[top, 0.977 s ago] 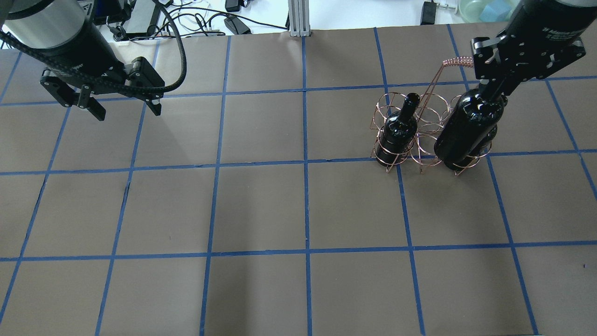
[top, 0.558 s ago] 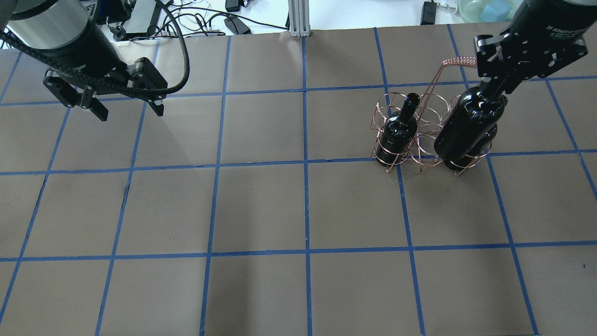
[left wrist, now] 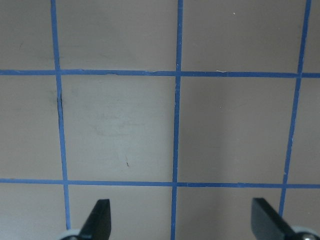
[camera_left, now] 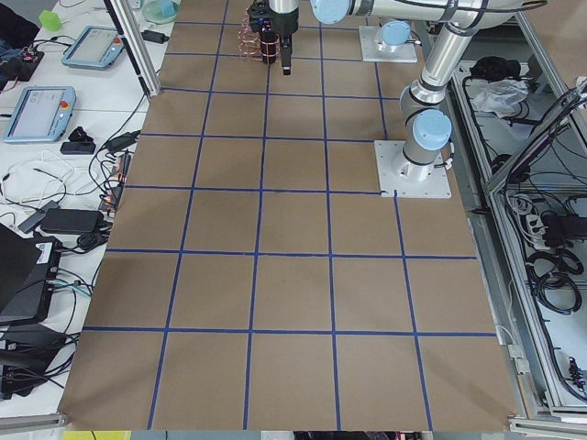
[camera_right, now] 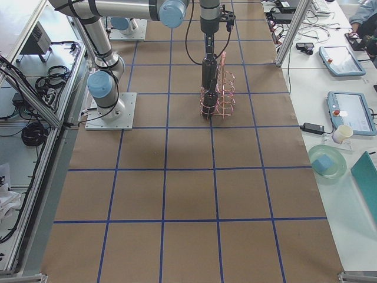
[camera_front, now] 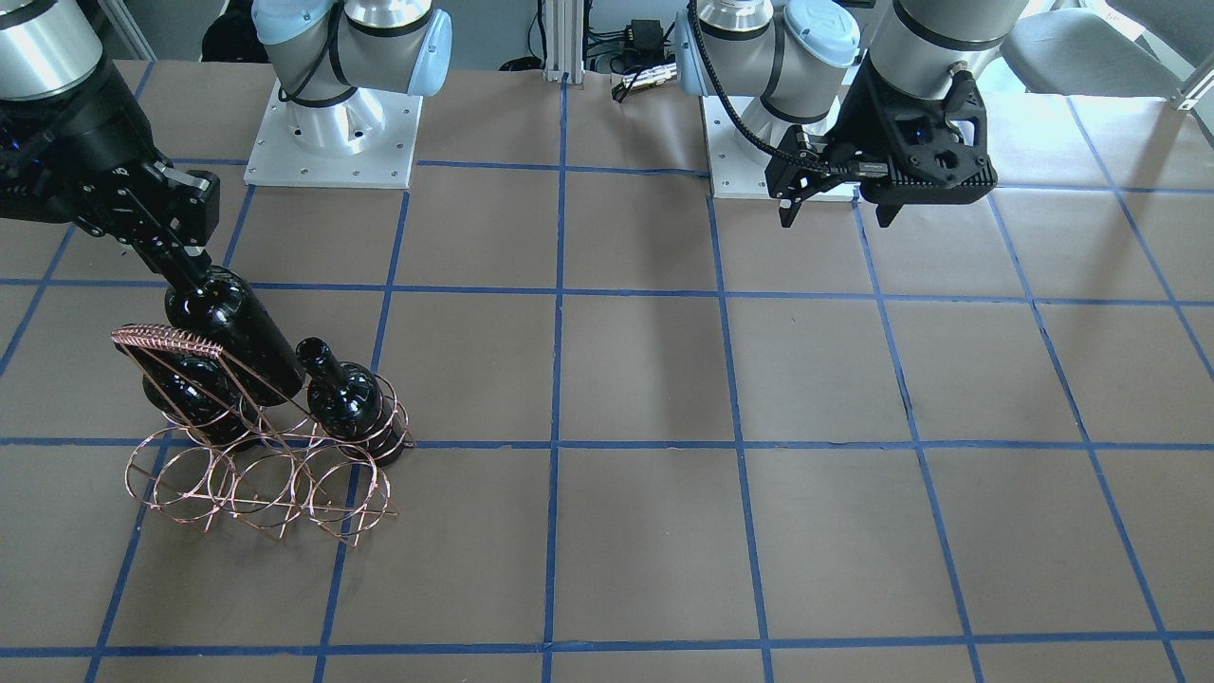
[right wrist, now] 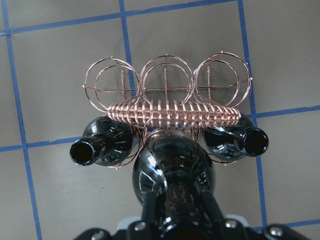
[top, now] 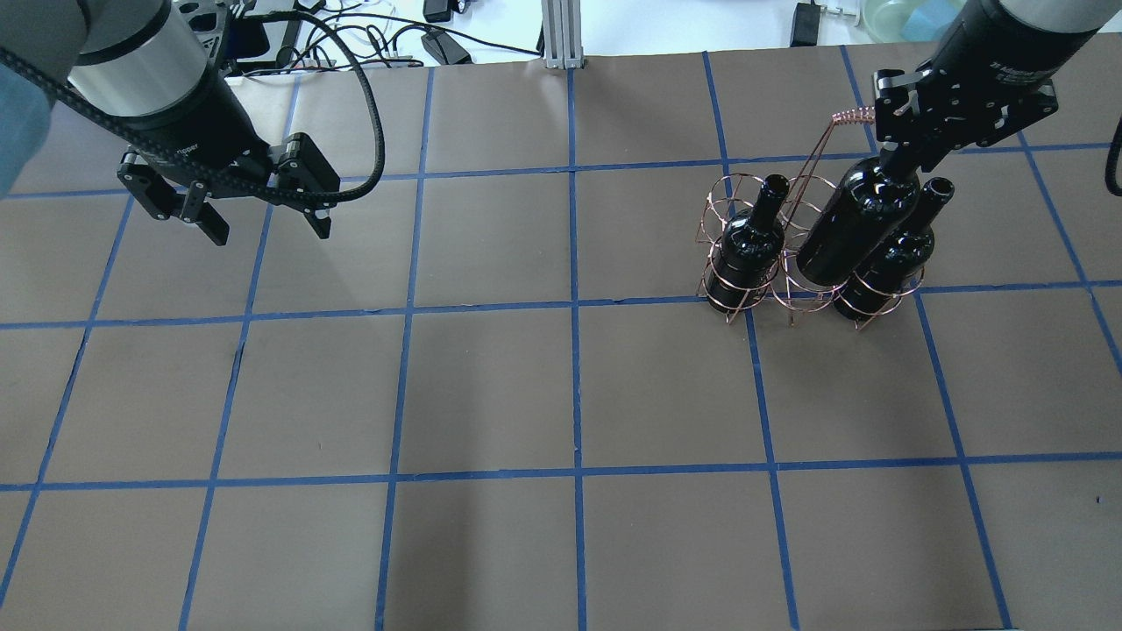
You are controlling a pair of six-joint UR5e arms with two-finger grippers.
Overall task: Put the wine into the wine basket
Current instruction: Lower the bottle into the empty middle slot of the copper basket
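My right gripper (top: 901, 162) is shut on the neck of the wine (top: 852, 226), a near-black glossy bottle. The bottle hangs upright over the middle ring of the wine basket's (top: 793, 263) row nearest the robot. In the right wrist view the wine (right wrist: 172, 172) sits just below the coil-wrapped handle (right wrist: 172, 114), between two identical bottles (right wrist: 102, 147) (right wrist: 235, 142) that stand in the end rings. I cannot tell whether its base is inside the ring. My left gripper (top: 267, 226) is open and empty, far left above bare table (left wrist: 182, 220).
The basket's far row of three rings (right wrist: 166, 80) holds nothing. The arched handle (camera_front: 166, 339) rises right beside the held bottle (camera_front: 237, 332). Cables and gear (top: 351, 35) lie beyond the table's far edge. Blue tape lines (top: 574, 386) grid the brown table.
My right gripper has lowered the wine a little over the middle ring; the right-end bottle now shows its neck. My left arm has drifted right and slightly down, still open.
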